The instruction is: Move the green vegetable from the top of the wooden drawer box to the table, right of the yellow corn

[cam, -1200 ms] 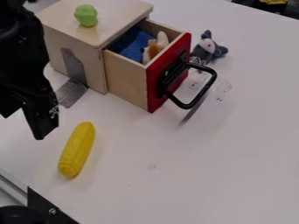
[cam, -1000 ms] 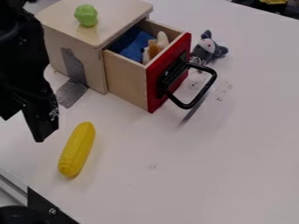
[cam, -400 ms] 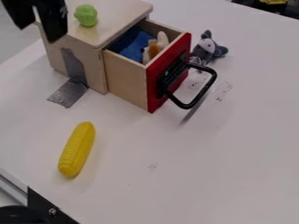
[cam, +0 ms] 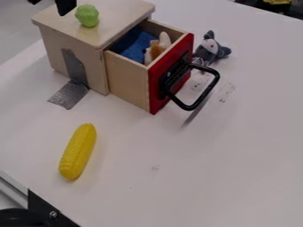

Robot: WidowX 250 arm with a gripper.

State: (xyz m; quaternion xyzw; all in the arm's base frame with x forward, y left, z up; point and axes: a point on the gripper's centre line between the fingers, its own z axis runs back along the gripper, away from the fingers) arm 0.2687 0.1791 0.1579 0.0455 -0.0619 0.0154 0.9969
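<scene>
The pincer (cam: 49,7), open and empty, stands by the left edge of the box (cam: 121,15), with the roundish green toy (cam: 87,16) just beside it, toward the drawer (cam: 128,83).

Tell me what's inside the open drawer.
The drawer holds something blue and cloth-like and a brown-and-white plush toy. Its walls hide their lower parts and the drawer's floor.
</scene>
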